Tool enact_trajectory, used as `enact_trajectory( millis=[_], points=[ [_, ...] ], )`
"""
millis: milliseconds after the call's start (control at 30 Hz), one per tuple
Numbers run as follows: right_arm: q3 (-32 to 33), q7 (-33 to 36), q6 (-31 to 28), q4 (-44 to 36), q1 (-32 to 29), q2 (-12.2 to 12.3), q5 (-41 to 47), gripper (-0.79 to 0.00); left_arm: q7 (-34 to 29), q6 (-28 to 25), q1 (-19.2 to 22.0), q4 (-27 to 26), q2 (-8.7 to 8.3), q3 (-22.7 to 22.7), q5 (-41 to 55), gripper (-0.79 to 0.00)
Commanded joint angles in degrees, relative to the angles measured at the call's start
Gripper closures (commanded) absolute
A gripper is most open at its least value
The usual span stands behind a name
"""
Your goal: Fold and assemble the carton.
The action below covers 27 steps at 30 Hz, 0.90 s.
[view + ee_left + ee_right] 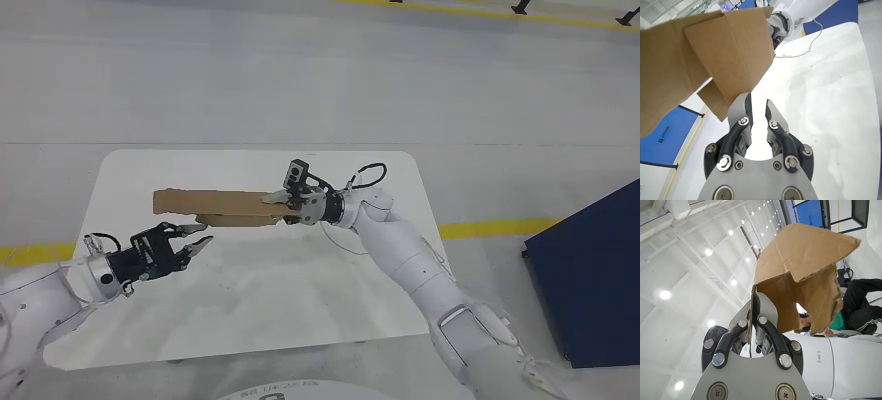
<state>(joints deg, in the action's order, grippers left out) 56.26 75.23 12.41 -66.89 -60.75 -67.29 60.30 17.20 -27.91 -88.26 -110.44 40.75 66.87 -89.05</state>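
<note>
– White table [250, 300], bright hall overhead; where's the carton [215, 203]?
– Off the surface, above the far half of the table, lying long across it; right gripper [292, 207] is clenched on one wall at the right-hand end; the cardboard runs straight between its fingers in the right wrist view.
– Why grip it at the end?
– My read: it leaves the rest of the length and the flaps free for the other arm to work; from the right wrist the walls stand apart as a shallow tube, flaps loose, nothing folded in yet.
– Left gripper [758, 106]?
– Released, nothing between the jaws; it sits on the near side of the carton, one fingertip [749, 111] right at a flap corner; touching or just short, can't tell.
– So early in the job?
– Looks it; I'd say the tube wants squaring before any flap goes down.
– Edges, room?
– Open room lies on the near side, between the carton and the table's front edge; the carton's free end comes near the far left corner but sits inside the rim in the top view; the right arm's cable [810, 47] trails on the table beside its wrist; could snag if that arm swings low.
</note>
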Motion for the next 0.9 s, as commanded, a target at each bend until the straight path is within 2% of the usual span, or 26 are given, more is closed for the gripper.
enact_trajectory(
  millis=[0, 33, 133, 200, 467, 533, 667, 867],
  points=[
    [0.42, -0.05, 0.09, -0.14, -0.22, 0.07, 0.01, 0.000, 2.31, 0.45, -1.30, 0.53, -0.03, 0.64, 0.26, -0.185],
    [0.53, -0.15, 0.13, -0.25, -0.31, 0.08, -0.07, 0.000, 3.98, 0.52, -1.94, 0.96, -0.06, 1.05, 0.46, -0.182],
    [0.63, -0.39, 0.35, -0.76, -0.61, 0.10, -0.54, 0.000, 7.51, 0.72, -3.57, 2.56, -0.21, 2.39, 0.18, -0.108],
    [0.51, -0.47, 0.66, -1.10, -0.77, 0.08, -0.89, 0.000, 8.23, 0.47, -4.04, 2.98, -0.23, 2.98, -0.17, -0.105],
    [-0.69, -1.33, 1.63, -2.14, -0.90, -0.23, -2.51, 0.000, 1.78, -1.76, -1.92, -0.52, 0.44, 1.49, -2.24, -0.126],
    [-0.94, -1.50, 1.74, -2.19, -0.84, -0.34, -2.64, 0.000, -0.62, -2.51, -0.90, -1.42, 0.73, 0.54, -2.78, -0.154],
    [-1.04, -1.61, 1.74, -1.98, -0.71, -0.46, -2.78, 0.000, -3.61, -3.10, 0.55, -2.31, 1.33, -1.08, -2.67, -0.283],
    [-0.61, -1.07, 1.77, -1.88, -0.89, -0.45, -2.75, 0.000, -4.23, -3.38, 0.63, -1.80, 1.69, -1.28, -2.82, -0.351]
  ],
)
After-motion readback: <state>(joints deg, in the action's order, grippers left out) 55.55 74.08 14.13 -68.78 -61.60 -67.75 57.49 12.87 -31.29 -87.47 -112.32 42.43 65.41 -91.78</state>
